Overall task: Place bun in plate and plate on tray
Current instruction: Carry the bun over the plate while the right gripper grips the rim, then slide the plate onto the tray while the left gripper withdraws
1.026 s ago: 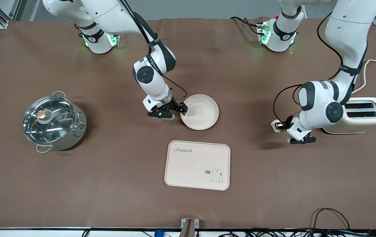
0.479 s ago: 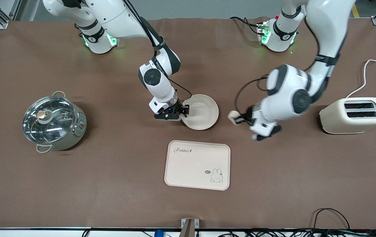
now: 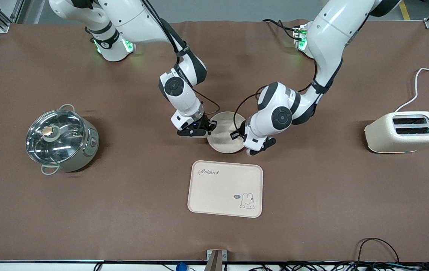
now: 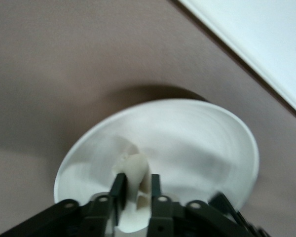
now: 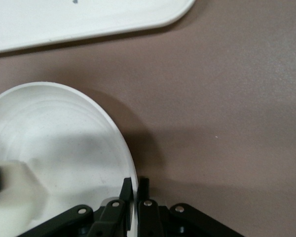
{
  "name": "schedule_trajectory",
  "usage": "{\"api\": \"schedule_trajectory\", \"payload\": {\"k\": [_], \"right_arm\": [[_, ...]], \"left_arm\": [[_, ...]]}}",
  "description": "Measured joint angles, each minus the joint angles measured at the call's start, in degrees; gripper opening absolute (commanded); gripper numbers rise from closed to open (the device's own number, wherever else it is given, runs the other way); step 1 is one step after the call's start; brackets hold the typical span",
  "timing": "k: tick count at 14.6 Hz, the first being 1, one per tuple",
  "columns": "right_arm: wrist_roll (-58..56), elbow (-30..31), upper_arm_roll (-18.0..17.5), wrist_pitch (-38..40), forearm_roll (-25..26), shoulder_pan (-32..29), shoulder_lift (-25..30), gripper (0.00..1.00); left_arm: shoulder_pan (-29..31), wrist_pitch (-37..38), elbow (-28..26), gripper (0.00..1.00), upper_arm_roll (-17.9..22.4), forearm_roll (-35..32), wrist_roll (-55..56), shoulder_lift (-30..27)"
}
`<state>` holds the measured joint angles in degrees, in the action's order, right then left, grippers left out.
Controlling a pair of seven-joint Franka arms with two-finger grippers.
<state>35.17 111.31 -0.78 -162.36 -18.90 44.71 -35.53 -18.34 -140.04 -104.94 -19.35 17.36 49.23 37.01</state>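
Bun (image 4: pixel 133 170) pinched between left gripper (image 4: pixel 136 190) fingers, hanging over the plate (image 3: pixel 223 144), right gripper (image 5: pixel 134 193) clamped on plate's rim beside it.

Plate (image 3: pixel 223 141) between pot (image 3: pixel 61 140) and toaster (image 3: pixel 404 131); tray (image 3: pixel 225 188) nearer camera

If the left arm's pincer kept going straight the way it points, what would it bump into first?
Most likely the plate. The left pincer is shut on the bun and points down at the plate's inner surface just below, so the bun would probably touch there first. How much gap remains is hard to judge.
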Motion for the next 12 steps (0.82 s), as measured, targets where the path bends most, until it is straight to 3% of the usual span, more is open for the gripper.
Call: {"api": "schedule_trajectory", "payload": {"k": [4, 6, 8, 12], "right_arm": [[-0.7, 0.0, 0.1, -0.9, 0.0, -0.1, -0.1, 0.00], [-0.9, -0.3, 0.3, -1.4, 0.0, -0.3, -0.1, 0.00], [-1.0, -1.8, 0.8, -1.5, 0.0, -1.1, -0.1, 0.00], [-3.7, -8.4, 1.3, -1.0, 0.0, -5.5, -0.4, 0.00]], "left_arm": [[1.3, 1.4, 0.9, 1.00, 0.2, -1.6, -0.1, -2.7], [3.6, 6.1, 2.5, 1.00, 0.3, -7.7, -1.4, -6.7], [7.4, 12.1, 4.5, 1.00, 0.3, -13.8, -8.4, -11.4], [17.3, 21.1, 5.7, 1.00, 0.8, -19.8, -29.4, -21.2]]}}
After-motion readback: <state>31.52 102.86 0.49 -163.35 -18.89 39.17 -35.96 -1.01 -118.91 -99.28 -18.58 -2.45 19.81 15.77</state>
